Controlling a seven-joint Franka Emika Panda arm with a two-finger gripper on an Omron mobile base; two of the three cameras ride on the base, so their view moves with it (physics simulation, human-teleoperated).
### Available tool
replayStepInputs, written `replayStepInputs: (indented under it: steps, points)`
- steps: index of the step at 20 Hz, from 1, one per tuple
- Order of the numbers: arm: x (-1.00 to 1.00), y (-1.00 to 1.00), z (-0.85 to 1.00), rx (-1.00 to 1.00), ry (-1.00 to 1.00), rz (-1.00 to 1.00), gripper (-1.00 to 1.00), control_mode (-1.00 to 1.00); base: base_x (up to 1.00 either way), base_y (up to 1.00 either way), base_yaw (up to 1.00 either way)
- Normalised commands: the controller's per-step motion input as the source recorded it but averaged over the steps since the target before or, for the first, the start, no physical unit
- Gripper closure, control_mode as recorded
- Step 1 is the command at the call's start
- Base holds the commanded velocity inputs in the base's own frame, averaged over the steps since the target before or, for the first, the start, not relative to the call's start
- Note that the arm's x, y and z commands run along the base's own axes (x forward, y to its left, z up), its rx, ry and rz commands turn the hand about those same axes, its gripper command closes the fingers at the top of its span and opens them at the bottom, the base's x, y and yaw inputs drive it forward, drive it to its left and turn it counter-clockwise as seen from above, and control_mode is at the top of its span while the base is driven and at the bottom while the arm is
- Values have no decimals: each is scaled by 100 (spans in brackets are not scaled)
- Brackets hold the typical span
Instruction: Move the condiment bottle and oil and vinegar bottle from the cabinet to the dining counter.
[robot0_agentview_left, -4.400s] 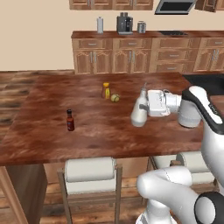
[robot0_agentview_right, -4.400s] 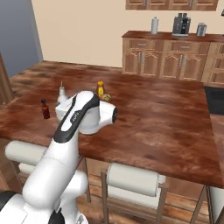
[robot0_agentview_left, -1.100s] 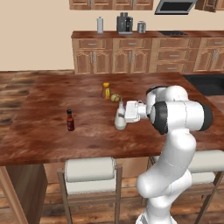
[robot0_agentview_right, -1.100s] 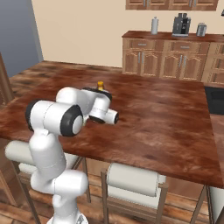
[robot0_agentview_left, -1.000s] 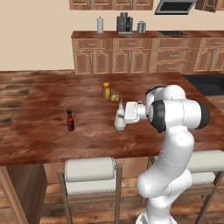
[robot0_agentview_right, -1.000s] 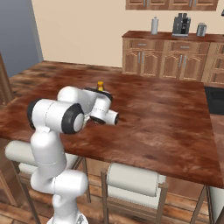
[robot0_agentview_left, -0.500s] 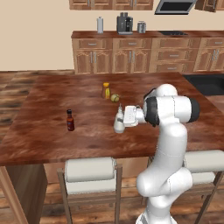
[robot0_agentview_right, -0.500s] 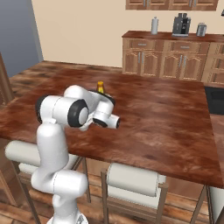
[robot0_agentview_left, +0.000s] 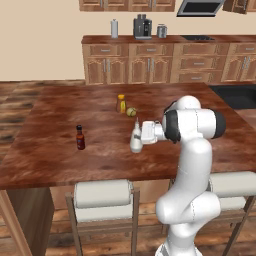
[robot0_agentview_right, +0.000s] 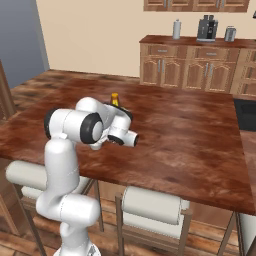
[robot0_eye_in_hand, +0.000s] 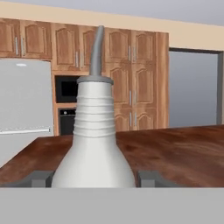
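Observation:
The pale oil and vinegar bottle stands upright at the middle of the dining counter, its base at or just above the glossy top. My gripper reaches in from the right and is shut on its lower body. In the hand view the bottle rises close in front, with a dark fingertip against each side. The condiment bottle, red with a dark cap, stands on the counter further left, apart from the gripper. In the right base view my arm hides the gripper.
A short orange-yellow jar and a lime sit just behind the held bottle. Two cushioned stools line the near edge. Far back, a counter holds a steel canister and a coffee machine, with wall cabinet doors above it.
The gripper has carried the oil and vinegar bottle slightly left and down toward the counter top. The arm's elbow has swung upward. The condiment bottle has not moved.

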Motion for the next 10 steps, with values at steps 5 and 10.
replayStepInputs:
  steps: [5,10]
  points:
    - [9,1,-29,0,-2,1,100,-100,0,0,0]
    - [-2,13,-34,0,-7,2,-100,-100,0,0,0]
